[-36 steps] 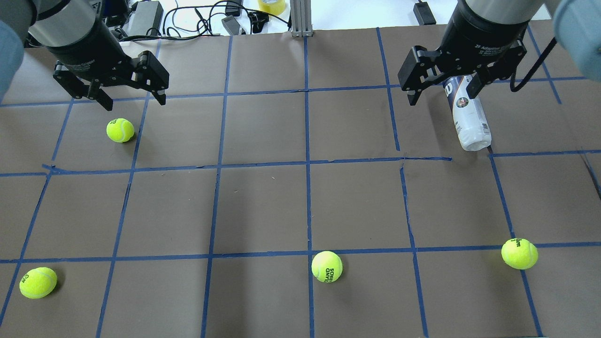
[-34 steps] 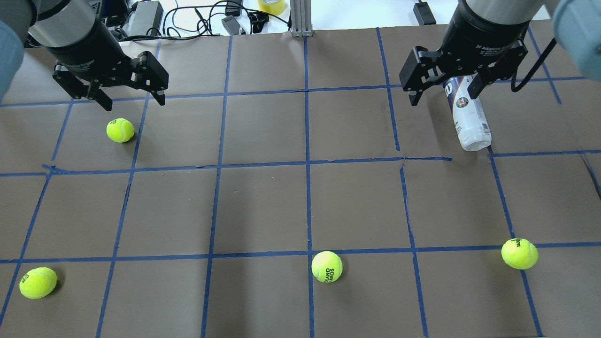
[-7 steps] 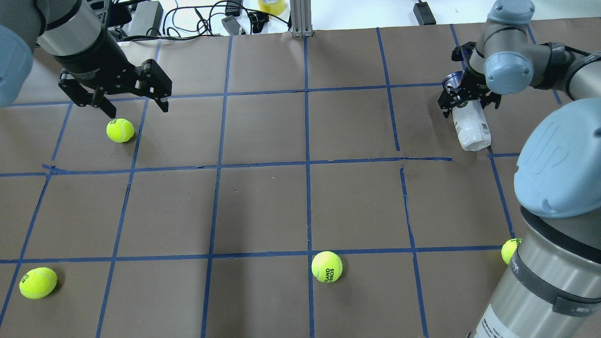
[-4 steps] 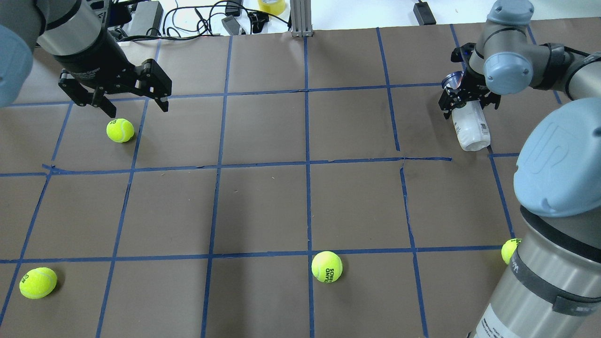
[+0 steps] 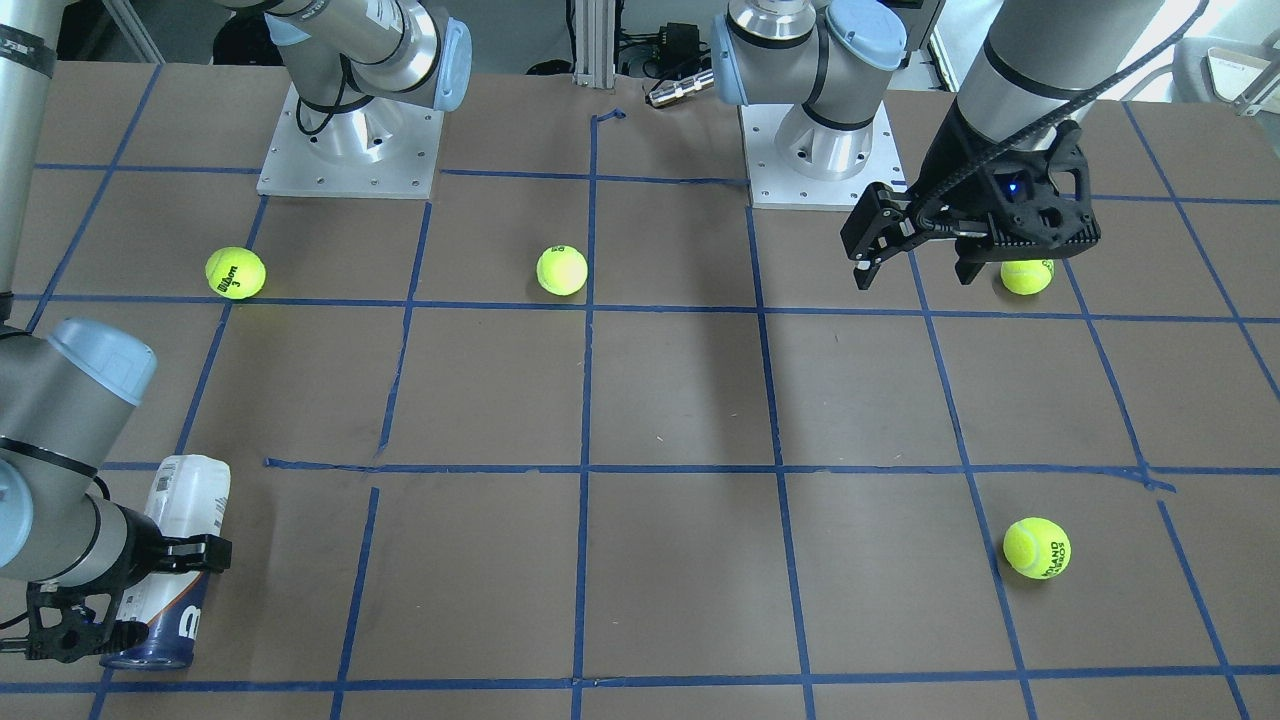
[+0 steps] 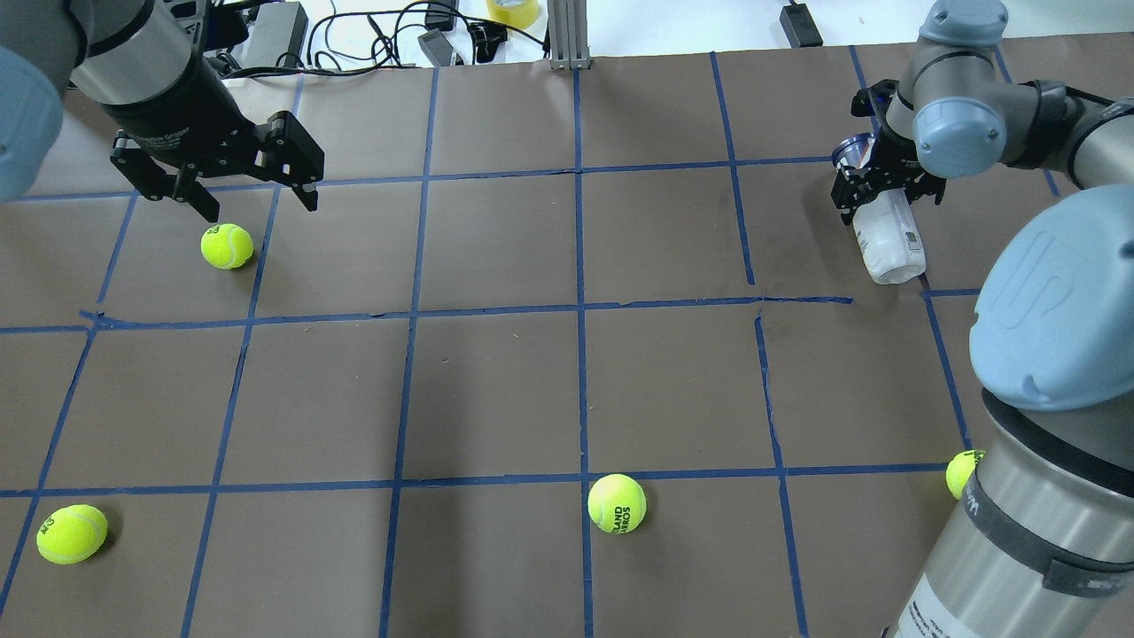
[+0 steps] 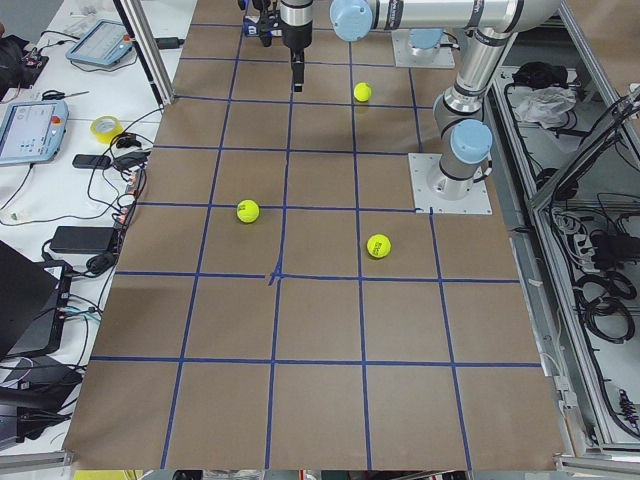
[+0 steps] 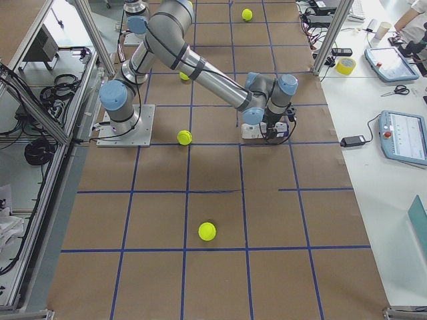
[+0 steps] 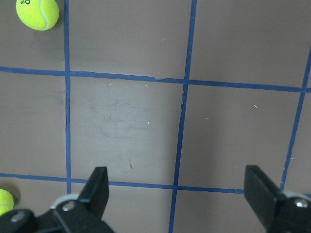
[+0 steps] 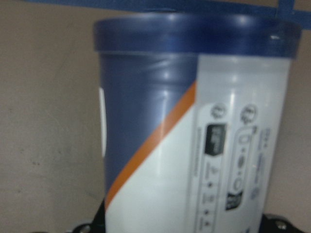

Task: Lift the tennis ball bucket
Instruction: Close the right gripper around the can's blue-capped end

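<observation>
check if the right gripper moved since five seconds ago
Yes. The right gripper has dropped from high up onto the can, gripping its navy end just on the near side of the tape line.

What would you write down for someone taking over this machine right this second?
Right gripper: fingers on either side of the tennis ball bucket near its navy rim, apparently shut on it.
Left gripper: open and empty, hovering beside a tennis ball.
Bucket: lying on its side on the table, far side, on the robot's right; it does not look raised.
Done: the reach and, it seems, the grasp.
To do: lift the bucket clear of the table.
</observation>
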